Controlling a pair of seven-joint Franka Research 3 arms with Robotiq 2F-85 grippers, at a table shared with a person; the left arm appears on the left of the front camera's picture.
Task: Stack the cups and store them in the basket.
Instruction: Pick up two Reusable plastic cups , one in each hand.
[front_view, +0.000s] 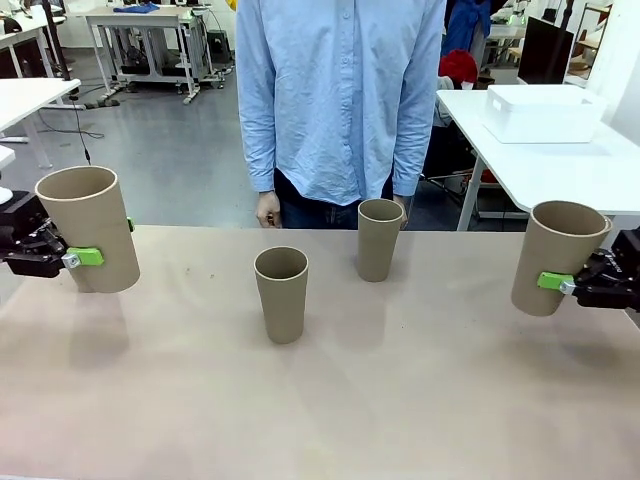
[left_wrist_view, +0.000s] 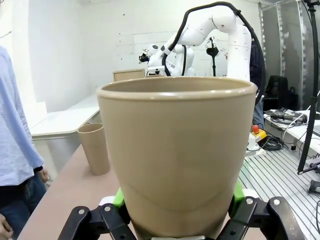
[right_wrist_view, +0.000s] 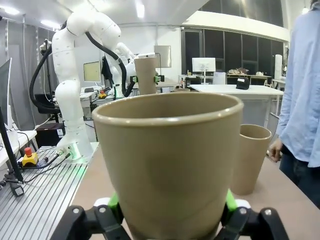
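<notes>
Left gripper (front_view: 104, 243) is closed on the first cup (front_view: 88, 228), which is held clear of the table (front_view: 420, 410) near its left edge, mouth up and slightly tilted. Right gripper (front_view: 568, 272) is likewise clamped on the second cup (front_view: 556, 255), raised and leaning near the right edge. The third cup (front_view: 281, 293) is stood upright at table centre. The fourth cup (front_view: 379, 238) is stood upright behind it toward the far edge, apart from it. A person (front_view: 340, 100) is positioned at the far side.

Upright centre cup (front_view: 281, 293) and far cup (front_view: 379, 238) — left cup (front_view: 92, 235), right cup (front_view: 553, 257) held tilted.
</notes>
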